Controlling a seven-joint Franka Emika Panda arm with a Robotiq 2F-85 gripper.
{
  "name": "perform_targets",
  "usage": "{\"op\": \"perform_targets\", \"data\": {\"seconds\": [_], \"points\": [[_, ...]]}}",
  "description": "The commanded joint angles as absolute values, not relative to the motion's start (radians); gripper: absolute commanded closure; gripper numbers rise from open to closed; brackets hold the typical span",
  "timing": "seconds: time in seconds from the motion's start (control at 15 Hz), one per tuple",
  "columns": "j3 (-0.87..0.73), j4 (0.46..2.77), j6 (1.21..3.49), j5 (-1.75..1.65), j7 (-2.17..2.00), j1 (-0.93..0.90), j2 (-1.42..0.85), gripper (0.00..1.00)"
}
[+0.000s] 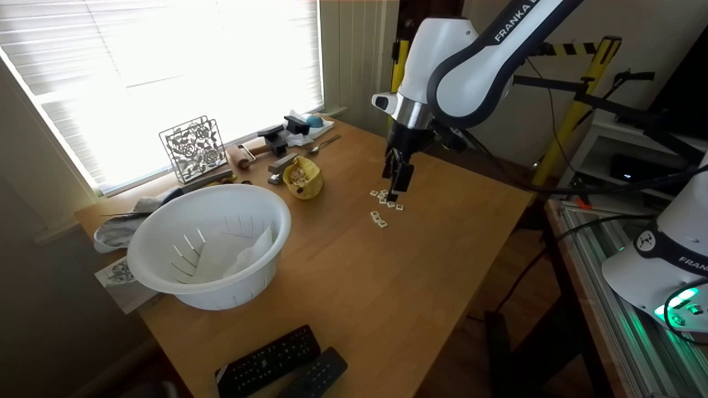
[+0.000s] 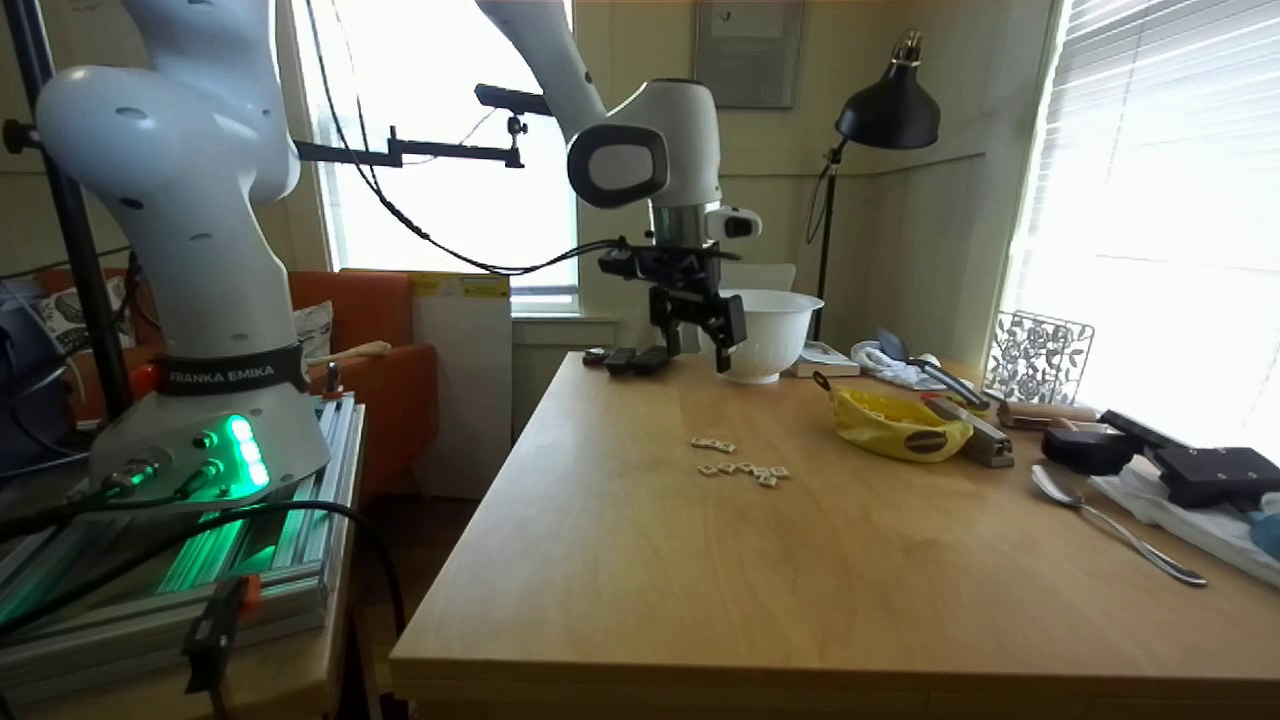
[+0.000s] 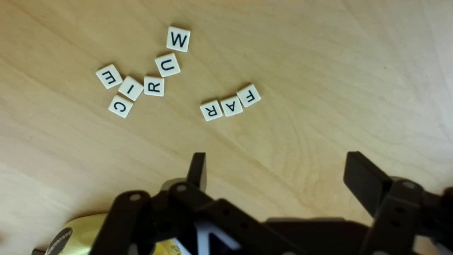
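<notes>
– Letters on the counter (image 3: 318, 71)! W tile (image 3: 178, 39), U tile (image 3: 167, 64), R tile (image 3: 154, 86), I tile (image 3: 131, 88), E tile (image 3: 109, 76), C tile (image 3: 120, 106)!
– And upside down in the wrist view: F tile (image 3: 248, 95), A tile (image 3: 231, 106), second R tile (image 3: 211, 110). Spells FAR!
– Up on the robot arm (image 1: 470, 88), there's FRANKA!
– FRANKA EMIKA, black band (image 2: 230, 372), right on the base (image 2: 160, 440)! The yellow pouch (image 3: 85, 228) has a dark oval label (image 3: 60, 241), too blurred to call.

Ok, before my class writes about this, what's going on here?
A robot arm holds its open gripper, with nothing in it, above the table. Nearest it lie a row of three letter tiles, F, A and R, and a loose cluster of six more. A yellow pouch with small pale pieces inside sits nearby.
</notes>
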State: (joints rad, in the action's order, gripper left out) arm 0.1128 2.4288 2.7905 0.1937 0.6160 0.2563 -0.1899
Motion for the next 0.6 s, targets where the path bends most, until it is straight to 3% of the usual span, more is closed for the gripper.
{"op": "perform_targets", "data": {"seconds": [0.0, 0.53], "points": [[0.080, 2.470, 2.750, 0.167, 0.636, 0.226, -0.123, 0.00], [0.070, 2.453, 2.770, 0.197, 0.637, 0.211, -0.151, 0.00]]}}
